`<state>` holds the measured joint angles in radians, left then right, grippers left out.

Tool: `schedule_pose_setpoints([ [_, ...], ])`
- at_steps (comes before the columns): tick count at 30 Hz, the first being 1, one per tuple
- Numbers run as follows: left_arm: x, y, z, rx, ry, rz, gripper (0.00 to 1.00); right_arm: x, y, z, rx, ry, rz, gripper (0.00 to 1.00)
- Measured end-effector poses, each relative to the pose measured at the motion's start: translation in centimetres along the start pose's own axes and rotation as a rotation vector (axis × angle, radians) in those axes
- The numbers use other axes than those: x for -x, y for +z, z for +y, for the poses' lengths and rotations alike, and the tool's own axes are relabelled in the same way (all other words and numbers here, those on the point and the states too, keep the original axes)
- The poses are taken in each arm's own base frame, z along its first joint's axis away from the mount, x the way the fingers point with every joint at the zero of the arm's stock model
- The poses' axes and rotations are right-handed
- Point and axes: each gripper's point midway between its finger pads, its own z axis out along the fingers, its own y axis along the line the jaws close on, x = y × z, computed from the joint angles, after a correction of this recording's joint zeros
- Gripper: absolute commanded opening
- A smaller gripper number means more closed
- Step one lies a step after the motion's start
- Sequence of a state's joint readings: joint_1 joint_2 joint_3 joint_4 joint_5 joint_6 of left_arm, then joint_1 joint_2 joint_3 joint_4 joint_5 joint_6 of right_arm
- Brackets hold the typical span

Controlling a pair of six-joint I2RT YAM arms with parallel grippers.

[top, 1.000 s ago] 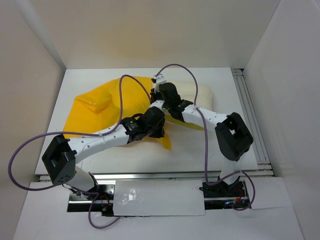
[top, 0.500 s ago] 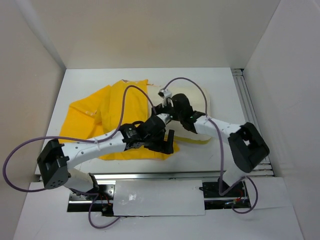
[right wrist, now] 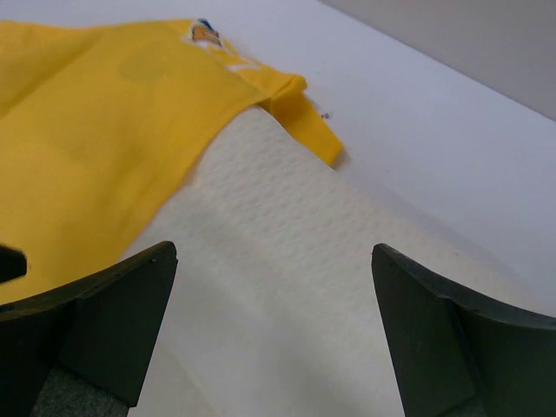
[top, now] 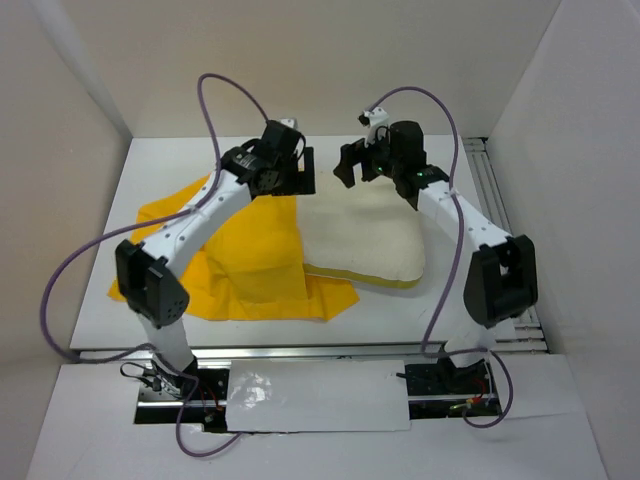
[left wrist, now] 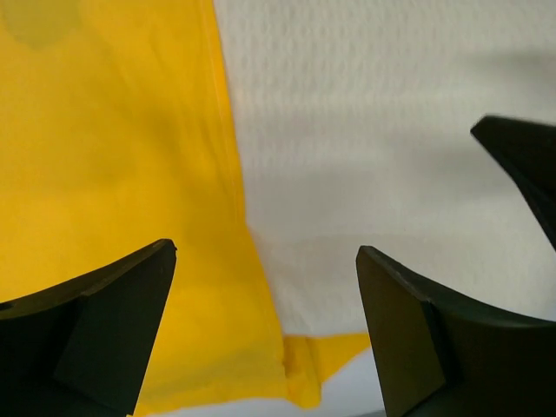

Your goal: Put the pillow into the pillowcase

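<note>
On the desk [top: 400, 310], the pillowcase [top: 235, 265] lies left, likely limp and light. The pillow [top: 365, 235], squashy, lies right, its left edge under yellow cloth. Beyond, left pincer [top: 308, 172] and right pincer [top: 347, 165] hover spread, empty. Best pinch the case's hem.

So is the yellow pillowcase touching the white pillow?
Touching. The right wrist view shows the pillowcase lying right over the pillow, with no gap.
</note>
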<state>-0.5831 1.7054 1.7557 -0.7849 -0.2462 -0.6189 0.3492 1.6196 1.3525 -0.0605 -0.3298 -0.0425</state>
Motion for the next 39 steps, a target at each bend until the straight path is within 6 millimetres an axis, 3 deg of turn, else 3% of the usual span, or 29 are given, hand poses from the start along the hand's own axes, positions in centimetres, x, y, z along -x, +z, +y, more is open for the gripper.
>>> schedule_pose_setpoints([
  [4, 2.3, 6.1, 0.3, 0.056, 0.084, 0.035, 0.95, -2.6, 3.6, -2.8, 0.083, -0.084, 0.090, 1.00],
  [9, 1.8, 12.6, 2.5, 0.127, 0.161, 0.129, 0.95, -5.6, 7.8, -4.7, 0.212, -0.204, 0.194, 1.00],
  [12, 0.6, 14.1, 4.6, 0.168, 0.185, 0.188, 0.95, -7.4, 9.8, -5.1, 0.262, -0.233, 0.226, 1.00],
  [16, 0.5, 14.6, 5.9, 0.187, 0.208, 0.209, 0.92, -10.3, 10.7, -5.1, 0.303, -0.226, 0.278, 1.00],
  [17, 0.6, 14.6, 6.0, 0.187, 0.216, 0.207, 0.87, -10.9, 10.9, -5.1, 0.311, -0.229, 0.287, 1.00],
  [18, 0.6, 14.7, 6.0, 0.189, 0.222, 0.209, 0.72, -11.2, 10.9, -5.1, 0.318, -0.232, 0.293, 1.00],
  [21, 0.5, 15.1, 5.9, 0.189, 0.234, 0.207, 0.51, -12.0, 10.8, -5.0, 0.344, -0.259, 0.309, 1.00],
  [22, 0.4, 15.5, 5.9, 0.192, 0.238, 0.210, 0.37, -12.0, 10.8, -4.9, 0.353, -0.271, 0.309, 1.00],
  [25, -0.3, 16.3, 6.4, 0.206, 0.251, 0.227, 0.18, -11.9, 10.6, -4.8, 0.382, -0.301, 0.317, 1.00],
  [26, -0.4, 16.4, 6.4, 0.206, 0.252, 0.230, 0.04, -11.9, 10.6, -4.7, 0.391, -0.308, 0.322, 1.00],
  [30, -0.1, 16.6, 6.7, 0.203, 0.244, 0.222, 0.00, -12.6, 10.7, -4.5, 0.419, -0.325, 0.340, 0.98],
  [34, 0.2, 16.8, 6.6, 0.195, 0.239, 0.212, 0.00, -13.4, 11.0, -4.6, 0.413, -0.340, 0.359, 0.41],
  [35, 0.2, 16.8, 6.5, 0.191, 0.238, 0.205, 0.00, -13.5, 11.0, -4.5, 0.405, -0.335, 0.365, 0.13],
  [36, 0.2, 16.7, 6.5, 0.182, 0.235, 0.198, 0.00, -13.5, 11.1, -4.3, 0.396, -0.321, 0.374, 0.00],
  [39, 0.7, 16.1, 6.3, 0.165, 0.233, 0.178, 0.00, -13.7, 11.5, -4.0, 0.373, -0.317, 0.382, 0.00],
])
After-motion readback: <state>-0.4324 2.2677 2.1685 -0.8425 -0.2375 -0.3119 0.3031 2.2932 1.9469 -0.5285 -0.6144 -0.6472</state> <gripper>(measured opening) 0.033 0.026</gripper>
